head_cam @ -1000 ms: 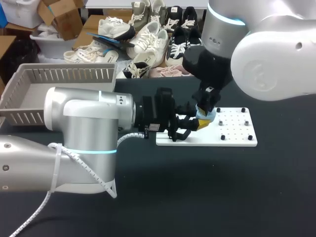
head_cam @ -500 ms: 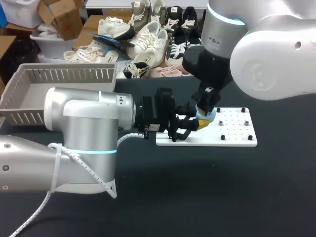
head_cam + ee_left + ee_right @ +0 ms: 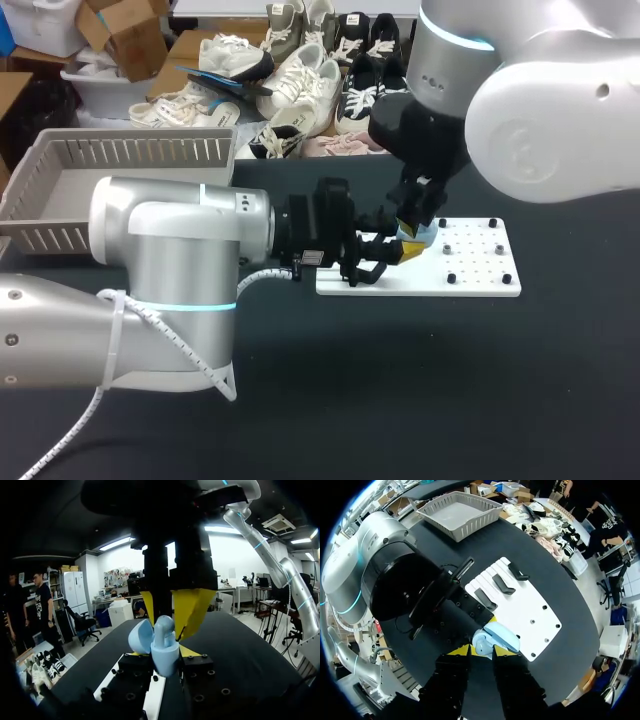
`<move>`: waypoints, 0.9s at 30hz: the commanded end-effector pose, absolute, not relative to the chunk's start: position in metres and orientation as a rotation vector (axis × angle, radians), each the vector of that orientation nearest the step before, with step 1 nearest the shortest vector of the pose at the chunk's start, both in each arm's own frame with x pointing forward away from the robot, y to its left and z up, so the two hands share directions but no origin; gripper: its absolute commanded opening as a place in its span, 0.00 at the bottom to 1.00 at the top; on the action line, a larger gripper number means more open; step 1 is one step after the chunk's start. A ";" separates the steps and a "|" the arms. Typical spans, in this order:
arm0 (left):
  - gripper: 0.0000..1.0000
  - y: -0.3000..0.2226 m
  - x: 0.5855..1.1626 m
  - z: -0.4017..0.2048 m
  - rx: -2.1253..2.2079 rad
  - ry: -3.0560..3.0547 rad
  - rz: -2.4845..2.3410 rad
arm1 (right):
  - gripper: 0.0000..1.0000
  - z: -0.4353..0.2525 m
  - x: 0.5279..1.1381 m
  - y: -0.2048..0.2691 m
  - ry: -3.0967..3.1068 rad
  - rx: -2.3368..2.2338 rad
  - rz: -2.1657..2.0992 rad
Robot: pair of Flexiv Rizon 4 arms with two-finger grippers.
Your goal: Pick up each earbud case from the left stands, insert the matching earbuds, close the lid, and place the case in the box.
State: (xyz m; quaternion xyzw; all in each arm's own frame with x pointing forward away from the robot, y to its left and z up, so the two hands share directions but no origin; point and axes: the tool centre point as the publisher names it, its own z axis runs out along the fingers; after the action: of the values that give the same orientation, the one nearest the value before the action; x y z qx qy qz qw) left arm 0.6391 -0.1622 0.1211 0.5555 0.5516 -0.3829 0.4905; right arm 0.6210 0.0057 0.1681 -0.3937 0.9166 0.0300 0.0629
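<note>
My left gripper [image 3: 161, 652] is shut on the body of a light-blue earbud case [image 3: 164, 659], holding it just above the white stand board [image 3: 470, 265]. The case's lid [image 3: 140, 636] is open and tipped back. A light-blue earbud [image 3: 164, 629] stands upright in the case. From above, my right gripper [image 3: 167, 625] hangs with its yellow fingertips [image 3: 192, 607] close on either side of that earbud, slightly parted from it. The right wrist view has the case [image 3: 485, 644] and its lid [image 3: 502, 636] between the right gripper's [image 3: 482, 651] yellow tips.
Three black stands [image 3: 501, 584] sit on the white board's [image 3: 530, 615] left part, small black pegs [image 3: 470, 248] on its right. A grey slatted basket [image 3: 130, 150] stands at the table's far left. My bulky left arm [image 3: 170, 260] crosses the table's front left.
The right gripper's fingers have spread slightly around the earbud in the case. The left arm and the case have not moved.
</note>
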 end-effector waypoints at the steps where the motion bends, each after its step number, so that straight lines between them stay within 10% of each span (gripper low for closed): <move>1: 0.00 -0.164 0.636 0.121 1.334 1.342 -0.915 | 0.25 0.168 0.620 0.007 2.772 -1.184 0.080; 27: 0.00 -0.164 0.636 0.121 1.334 1.342 -0.915 | 0.28 0.177 0.615 0.005 2.757 -1.181 0.056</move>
State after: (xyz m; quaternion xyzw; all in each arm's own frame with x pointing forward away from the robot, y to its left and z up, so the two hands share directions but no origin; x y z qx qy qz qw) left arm 0.6389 -0.1626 0.1219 0.5555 0.5514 -0.3830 0.4906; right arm 0.6206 0.0060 0.1735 -0.3926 0.9171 0.0214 0.0656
